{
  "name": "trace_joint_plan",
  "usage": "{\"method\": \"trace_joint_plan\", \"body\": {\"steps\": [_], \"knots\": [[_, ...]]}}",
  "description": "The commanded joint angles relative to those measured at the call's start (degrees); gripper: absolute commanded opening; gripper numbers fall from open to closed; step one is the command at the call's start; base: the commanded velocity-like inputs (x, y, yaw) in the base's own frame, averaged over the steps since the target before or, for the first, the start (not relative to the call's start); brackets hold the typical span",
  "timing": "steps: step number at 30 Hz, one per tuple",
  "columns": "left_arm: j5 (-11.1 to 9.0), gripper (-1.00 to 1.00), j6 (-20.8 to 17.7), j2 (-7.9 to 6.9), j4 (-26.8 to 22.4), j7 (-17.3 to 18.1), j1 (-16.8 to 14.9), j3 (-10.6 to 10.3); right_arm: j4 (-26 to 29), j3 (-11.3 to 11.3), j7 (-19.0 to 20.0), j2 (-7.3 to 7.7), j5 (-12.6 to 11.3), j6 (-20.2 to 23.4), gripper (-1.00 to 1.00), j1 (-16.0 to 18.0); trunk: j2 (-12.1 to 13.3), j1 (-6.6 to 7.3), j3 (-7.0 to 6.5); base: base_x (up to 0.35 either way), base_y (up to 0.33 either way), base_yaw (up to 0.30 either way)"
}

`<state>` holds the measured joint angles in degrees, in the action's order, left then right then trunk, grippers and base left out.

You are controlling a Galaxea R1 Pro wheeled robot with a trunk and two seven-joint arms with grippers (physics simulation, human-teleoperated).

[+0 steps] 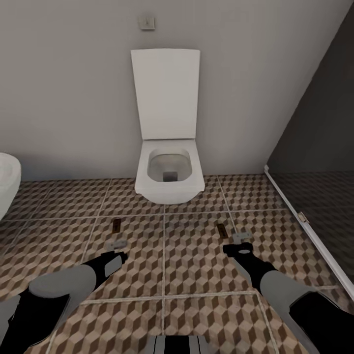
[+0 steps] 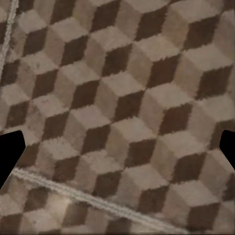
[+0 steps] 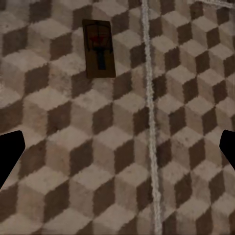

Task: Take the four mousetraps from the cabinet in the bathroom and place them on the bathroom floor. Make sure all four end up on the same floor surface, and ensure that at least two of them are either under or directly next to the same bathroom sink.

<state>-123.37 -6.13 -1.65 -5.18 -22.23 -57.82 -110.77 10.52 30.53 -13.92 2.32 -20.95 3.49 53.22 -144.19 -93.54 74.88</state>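
Both arms reach forward from the lower corners of the head view, with the left gripper [image 1: 116, 243] and right gripper [image 1: 240, 238] spread open, holding nothing above the bathroom floor [image 1: 196, 265]. Two mousetraps lie flat on the tiles before the toilet [image 1: 169, 177], probably set down there: one mousetrap [image 1: 116, 225] left of centre, another mousetrap [image 1: 221, 230] right. At the left edge a white basin [image 1: 7, 182] is cut off, so I cannot tell if it is the sink.

Head camera looked forward and down at toilet [image 1: 169, 172] from above tiled floor [image 1: 191, 255]. Both wrist cameras faced floor closely; right wrist shared mousetrap [image 3: 99, 48] near toilet.
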Motion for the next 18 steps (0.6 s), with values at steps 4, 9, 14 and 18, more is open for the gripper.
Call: {"method": "trace_joint_plan", "body": {"steps": [4, 9, 14, 18], "knots": [[-0.01, 1.0, -0.11, -0.04, -0.35, -0.36, 1.02, -0.31, -0.15, 0.5, -0.32, 0.09, -0.39, -0.74, 1.0, -1.31, 0.04, 0.11, -0.85, 0.0, 0.0, 0.0], [0.04, 1.0, 0.29, -0.03, -0.39, -0.36, 2.48, -0.32, -0.61, 0.56, -0.32, 0.08, -0.36, -2.5, 1.0, -2.34, 0.11, 0.24, -1.96, 0.0, 0.0, 0.0], [0.05, 1.0, 2.59, -0.03, -0.37, -0.34, 4.74, -0.32, -1.05, 0.61, -0.32, -0.06, -0.46, -4.34, 1.0, -2.73, 0.17, 0.37, -3.07, 0.0, 0.0, 0.0], [0.11, 1.0, 4.99, 0.01, -0.36, -0.3, 5.83, -0.37, -1.65, 0.65, -0.32, -0.25, -0.41, -4.82, 1.0, -2.81, 0.23, 0.47, -3.95, 0.0, 0.0, 0.0]]}}
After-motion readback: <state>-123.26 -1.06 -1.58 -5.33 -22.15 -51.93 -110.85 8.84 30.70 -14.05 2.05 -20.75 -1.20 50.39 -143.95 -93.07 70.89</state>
